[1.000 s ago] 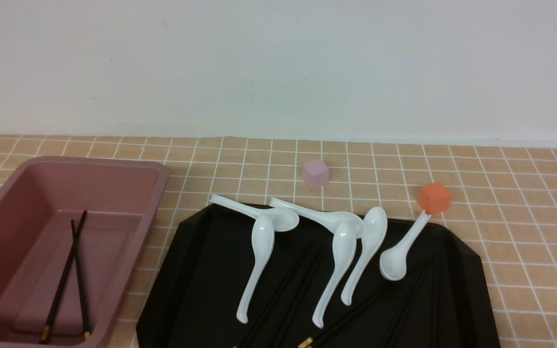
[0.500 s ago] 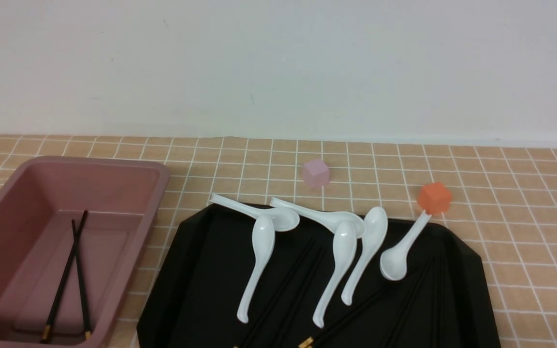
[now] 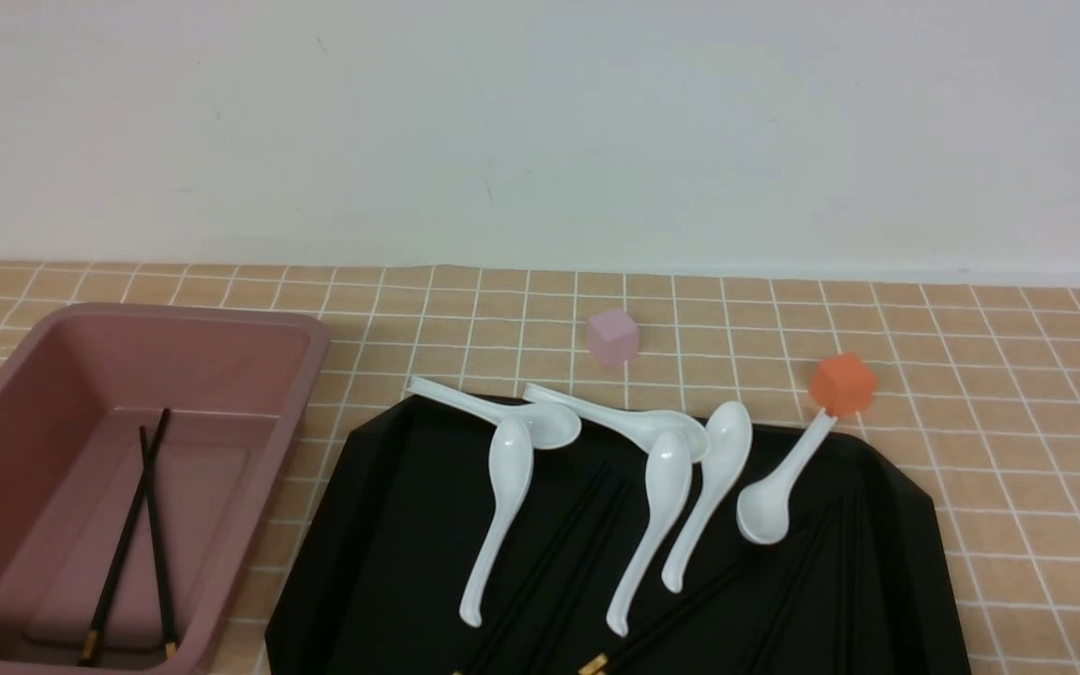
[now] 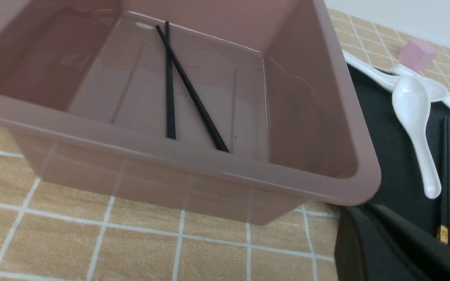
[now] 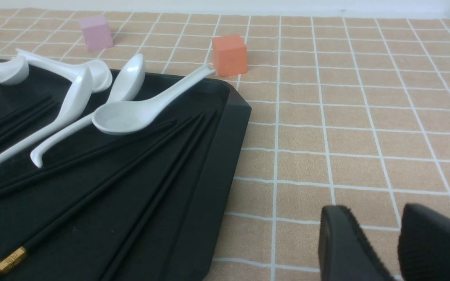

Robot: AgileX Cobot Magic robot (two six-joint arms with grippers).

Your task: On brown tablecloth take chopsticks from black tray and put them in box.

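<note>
Front view showed two chopsticks (image 3: 132,534) crossed on the floor of the box (image 3: 296,375), with more chopsticks (image 3: 549,572) lying among white spoons (image 3: 502,506) on the black tray (image 3: 381,525). Only the wrist views showed the claws: the left claw (image 4: 400,242), a dark wedge low beside the box, was clenched and empty; the right claw (image 5: 395,249) hovered over the brown tablecloth (image 5: 365,117), its ribbed fingers (image 5: 342,246) slightly apart, holding nothing. Matte tray, smooth plastic box, tile-printed cloth.

no writing, label, brand, number or sign can be read anywhere in these views; every surface in sight is plain or too blurred to tell.
</note>
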